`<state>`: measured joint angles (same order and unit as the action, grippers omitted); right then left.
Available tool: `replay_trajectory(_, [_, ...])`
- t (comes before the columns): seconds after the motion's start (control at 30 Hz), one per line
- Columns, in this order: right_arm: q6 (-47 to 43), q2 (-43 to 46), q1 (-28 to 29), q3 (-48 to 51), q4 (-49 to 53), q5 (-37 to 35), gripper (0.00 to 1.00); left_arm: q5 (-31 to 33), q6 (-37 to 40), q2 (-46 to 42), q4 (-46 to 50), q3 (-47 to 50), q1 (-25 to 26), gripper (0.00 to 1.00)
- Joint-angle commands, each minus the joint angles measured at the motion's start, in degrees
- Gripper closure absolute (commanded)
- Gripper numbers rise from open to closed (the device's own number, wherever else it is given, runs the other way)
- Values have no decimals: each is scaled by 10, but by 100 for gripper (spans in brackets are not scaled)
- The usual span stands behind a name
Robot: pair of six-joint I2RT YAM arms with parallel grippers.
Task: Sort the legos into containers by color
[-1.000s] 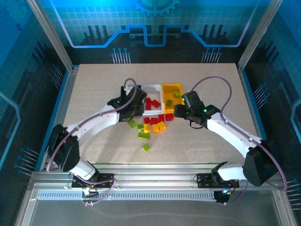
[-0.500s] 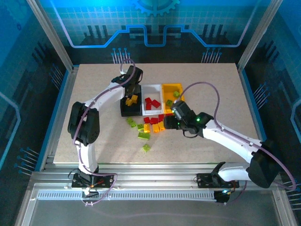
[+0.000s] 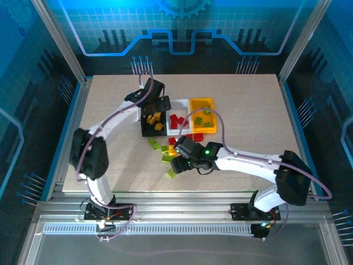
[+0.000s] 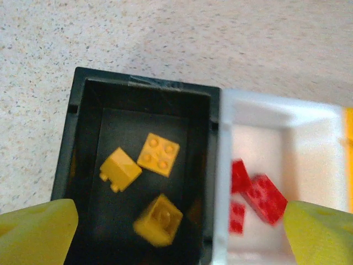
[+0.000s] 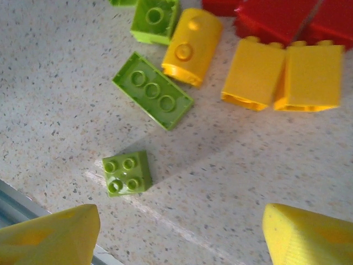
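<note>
My left gripper (image 3: 155, 112) hangs open over the black bin (image 4: 83, 138), its yellow fingertips (image 4: 36, 232) wide apart. Three yellow bricks lie in that bin, and one of them (image 4: 157, 220) is blurred. The white bin (image 4: 276, 110) beside it holds red bricks (image 4: 265, 196). The yellow bin (image 3: 201, 101) holds green bricks (image 3: 205, 118). My right gripper (image 5: 179, 237) is open low over the table, with nothing between its fingers. A small green brick (image 5: 127, 173) lies just ahead of it, to the left. Beyond lie a longer green brick (image 5: 153, 90), yellow bricks (image 5: 281, 77) and red ones (image 5: 276, 19).
The loose pile (image 3: 165, 149) sits in front of the three joined bins. One small green brick (image 3: 171, 174) lies apart, nearer the table's front edge (image 3: 182, 191). A metal rail (image 5: 16, 201) shows at the lower left of the right wrist view.
The left gripper has let a yellow brick go into the black bin. The right arm has swung from the yellow bin to the left and forward, over the loose bricks.
</note>
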<state>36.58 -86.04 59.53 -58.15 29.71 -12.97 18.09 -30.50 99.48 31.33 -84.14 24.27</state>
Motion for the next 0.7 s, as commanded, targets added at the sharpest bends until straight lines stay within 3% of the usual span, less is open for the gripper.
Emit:
replay_trajectory(0.0, [-8,-49,21,-38,-11,6,21,-34,-18,-118,-42,72,28,1])
replay_trajectory(0.17, [-6,-128,40,-75,-9,7,20,-32,-50,-265,-54,219,62,1])
replay_trajectory(0.4, [0,-206,59,-112,14,-17,24,-28,-102,-434,-29,380,68,1])
replay_trajectory(0.67, [9,-243,79,-124,33,-42,48,-14,-125,-501,0,457,67,1])
